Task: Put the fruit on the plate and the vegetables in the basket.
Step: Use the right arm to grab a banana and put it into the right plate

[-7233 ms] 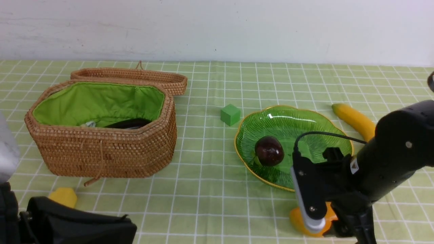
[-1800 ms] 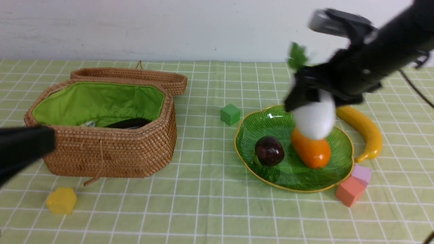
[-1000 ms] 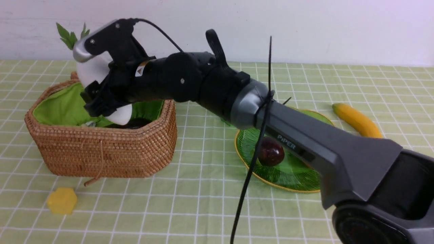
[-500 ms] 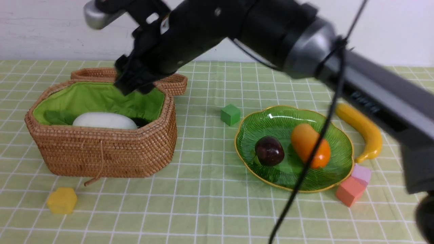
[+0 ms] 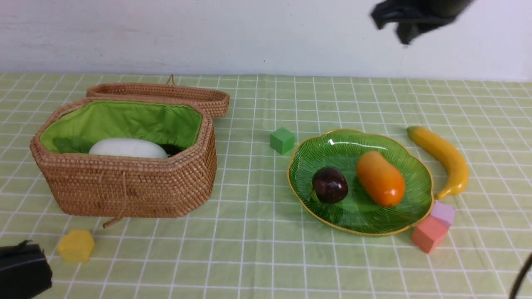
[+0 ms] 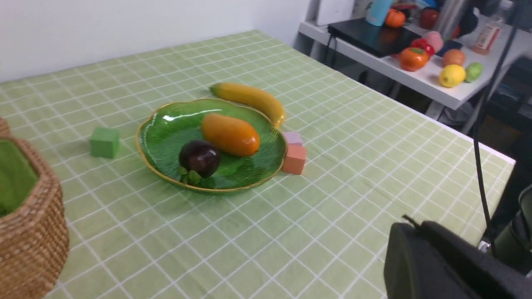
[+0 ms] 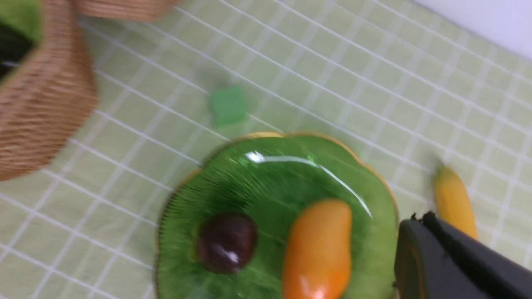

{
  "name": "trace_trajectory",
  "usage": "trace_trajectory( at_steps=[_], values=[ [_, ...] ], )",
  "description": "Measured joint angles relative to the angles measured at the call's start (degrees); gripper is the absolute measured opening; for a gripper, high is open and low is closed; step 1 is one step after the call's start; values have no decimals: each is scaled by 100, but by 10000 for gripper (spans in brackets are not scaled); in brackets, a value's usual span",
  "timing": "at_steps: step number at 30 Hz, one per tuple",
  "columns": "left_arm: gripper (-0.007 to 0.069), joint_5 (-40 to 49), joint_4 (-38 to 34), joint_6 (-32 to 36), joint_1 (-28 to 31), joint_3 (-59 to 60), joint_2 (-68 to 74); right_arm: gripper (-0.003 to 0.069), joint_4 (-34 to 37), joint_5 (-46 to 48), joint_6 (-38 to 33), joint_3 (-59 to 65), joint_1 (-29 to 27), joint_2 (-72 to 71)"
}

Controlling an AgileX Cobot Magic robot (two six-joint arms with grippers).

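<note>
The white radish (image 5: 126, 148) lies in the open wicker basket (image 5: 124, 187), with a dark shape (image 5: 171, 148) beside it; the other vegetables cannot be made out. On the green plate (image 5: 332, 143) rest the purple mangosteen (image 5: 330, 185) and the orange mango (image 5: 380, 178). The banana (image 5: 442, 158) lies on the cloth just right of the plate. My right gripper (image 5: 405, 23) hangs high above the plate's far right, blurred, shut and empty (image 7: 417, 220). My left gripper (image 5: 25, 249) hangs high at the front left, shut and empty (image 6: 409, 224).
A green cube (image 5: 282, 140) stands between basket and plate. A yellow block (image 5: 76, 246) lies in front of the basket. Pink (image 5: 428, 234) and lilac (image 5: 443, 212) blocks touch the plate's near right rim. The basket lid (image 5: 166, 93) lies open behind it.
The right gripper let the radish go into the basket, rose, swung away to the upper right, and shut. The left gripper has come into view at the bottom left.
</note>
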Motion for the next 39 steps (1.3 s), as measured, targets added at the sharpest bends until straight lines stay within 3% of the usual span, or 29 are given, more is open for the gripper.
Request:
trace_trajectory(
  at_steps=[3,6,11,15,18,23,26,32,39],
  values=[
    [-13,-6,-132,195,0,0,97,16,87,-102,291,1024,-941,42],
    [-13,-6,-138,224,0,0,153,55,269,-399,354,1361,-1315,246],
    [-13,-21,-152,241,0,0,251,342,949,-1196,382,1640,-2058,1156],
    [-13,-21,-152,248,0,0,270,498,1033,-1600,382,1657,-2218,1731],
    [-13,-21,-152,248,0,0,270,549,1083,-1900,330,1659,-2219,2039],
    [-13,-21,-152,248,0,0,270,550,1148,-2311,233,1664,-2186,2315],
    [-13,-21,-152,248,0,0,270,507,1142,-2418,233,1664,-2176,2392],
    [-13,-21,-152,248,0,0,270,326,1074,-2419,233,1658,-2176,2500],
    [-13,0,-152,248,0,0,270,325,969,-2150,82,1572,-2183,2404]
  ],
)
